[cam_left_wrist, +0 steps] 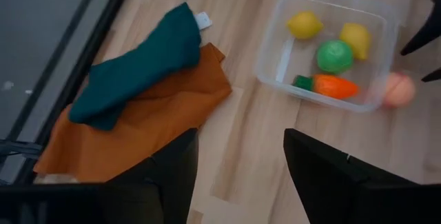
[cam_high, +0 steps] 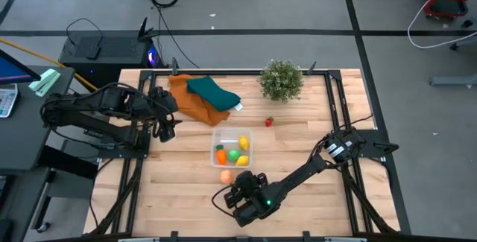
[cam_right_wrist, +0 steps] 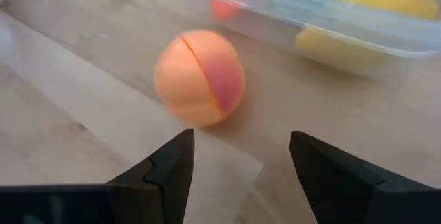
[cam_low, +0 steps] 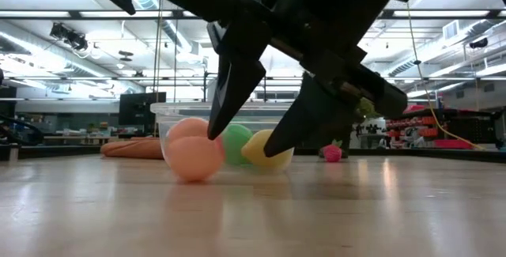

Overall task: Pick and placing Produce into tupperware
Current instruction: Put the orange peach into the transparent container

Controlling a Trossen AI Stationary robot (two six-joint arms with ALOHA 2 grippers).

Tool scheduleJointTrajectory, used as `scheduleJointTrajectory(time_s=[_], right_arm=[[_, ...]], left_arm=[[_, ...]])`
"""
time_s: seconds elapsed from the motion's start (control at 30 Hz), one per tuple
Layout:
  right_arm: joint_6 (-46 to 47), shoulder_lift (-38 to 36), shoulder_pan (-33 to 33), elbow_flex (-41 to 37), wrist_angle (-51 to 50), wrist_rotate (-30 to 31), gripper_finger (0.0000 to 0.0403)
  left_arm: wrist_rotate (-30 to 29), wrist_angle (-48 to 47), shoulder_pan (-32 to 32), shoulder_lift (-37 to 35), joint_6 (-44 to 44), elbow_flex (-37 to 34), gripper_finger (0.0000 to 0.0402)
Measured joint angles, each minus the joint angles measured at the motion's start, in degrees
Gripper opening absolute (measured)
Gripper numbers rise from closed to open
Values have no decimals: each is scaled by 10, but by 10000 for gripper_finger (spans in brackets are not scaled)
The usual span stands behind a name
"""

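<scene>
The right tool [cam_right_wrist: 238,158] hangs low over the desk [cam_high: 298,145] with fingers spread, just short of the peach [cam_right_wrist: 200,77], which lies on the wood beside the tub [cam_high: 231,147]. The tub holds two lemons, a lime and a carrot [cam_left_wrist: 335,86]. The left tool [cam_left_wrist: 241,162], spread and empty, waits near the cloths [cam_high: 201,97].

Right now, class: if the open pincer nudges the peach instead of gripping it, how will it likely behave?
The peach looks round and smooth, so it would probably roll. It lies close beside the tupperware, which might stop it. The right pincer should close around its middle.
</scene>
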Motion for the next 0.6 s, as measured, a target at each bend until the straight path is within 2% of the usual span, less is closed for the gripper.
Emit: scheduleJointTrajectory(time_s=[0.23, 0.4, 0.6], right_arm=[[10, 0, 2, 0, 6, 0, 204], [-36, 0, -13, 0, 52, 3, 204], [-48, -1, -11, 0, 72, -13, 204]], left_arm=[[17, 1, 0, 0, 0, -1, 220], [17, 1, 0, 0, 1, -1, 218], [25, -9, 0, 0, -4, -1, 222]])
